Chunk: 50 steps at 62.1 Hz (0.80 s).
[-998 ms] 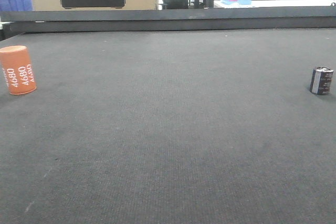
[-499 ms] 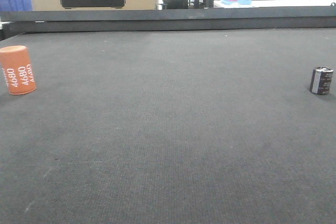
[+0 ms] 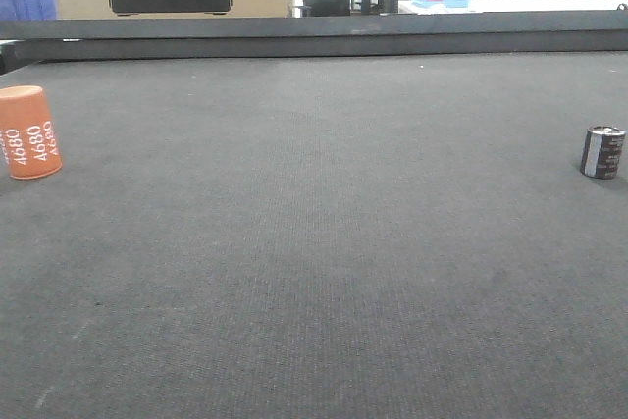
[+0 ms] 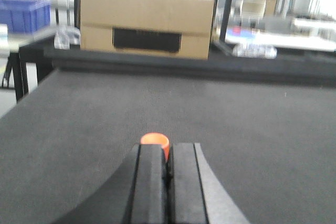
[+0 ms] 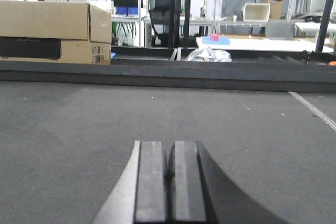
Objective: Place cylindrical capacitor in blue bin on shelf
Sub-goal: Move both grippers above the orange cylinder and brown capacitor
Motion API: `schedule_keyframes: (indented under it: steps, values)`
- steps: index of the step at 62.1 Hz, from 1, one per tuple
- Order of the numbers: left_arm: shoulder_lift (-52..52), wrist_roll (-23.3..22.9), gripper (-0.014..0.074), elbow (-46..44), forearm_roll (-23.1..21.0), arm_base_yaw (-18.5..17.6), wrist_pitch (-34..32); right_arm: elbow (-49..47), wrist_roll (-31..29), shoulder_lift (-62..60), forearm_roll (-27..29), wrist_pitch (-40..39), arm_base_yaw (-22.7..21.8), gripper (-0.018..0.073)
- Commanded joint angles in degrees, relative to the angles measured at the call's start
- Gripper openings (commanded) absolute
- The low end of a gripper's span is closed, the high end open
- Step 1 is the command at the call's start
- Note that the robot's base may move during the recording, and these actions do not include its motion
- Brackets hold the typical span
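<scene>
Front: we are seeing the cylindrical capacitor [image 3: 601, 152] upright at the far right of the table [image 3: 314, 262], the orange cylinder [image 3: 29, 132] at the far left, open room between.
Left wrist: left fingers [image 4: 151, 182] are pressing together, empty, orange cylinder just past their tips.
Right wrist: right fingers [image 5: 152, 182] are sitting flush, empty; table open to its far rim.

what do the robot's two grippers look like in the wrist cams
The left gripper and right gripper look alike: each has two flat, matte black, rectangular fingers with squared tips, widening below into a curved dark grey base. No cables, markings or labels show on either. The arms themselves are out of view.
</scene>
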Motion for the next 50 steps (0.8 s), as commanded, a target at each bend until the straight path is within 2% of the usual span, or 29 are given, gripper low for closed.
schedule_keyframes:
  steps: [1,13,22,33,45,50]
  values:
    - [6.8,-0.3,-0.0111,-6.0,0.0,0.0,3.7,-4.0,-0.1,5.2,-0.6,0.5,-0.4,-0.0165]
    - [23.8,-0.3,-0.0111,-20.0,0.0,0.0,12.2,-12.7,-0.1,19.9,-0.6,3.4,-0.4,-0.0165]
    - [36.2,-0.3,-0.0111,-30.9,0.6,0.0,21.1,-22.0,-0.1,32.8,-0.6,11.7,-0.4,-0.0165]
    - [48.8,-0.3,-0.0111,-38.6,0.7,0.0,19.8,-32.4,-0.1,46.8,-0.6,22.8,-0.4,-0.0165]
    - [57.5,-0.3,-0.0111,-41.9,0.4,0.0,19.8,-37.7,-0.1,56.9,1.7,22.6,-0.4,-0.0165]
    - [60.9,-0.3,-0.0111,-44.1,0.3,0.5,22.2,-40.1,-0.1,61.2,1.8,25.0,-0.4,-0.0165]
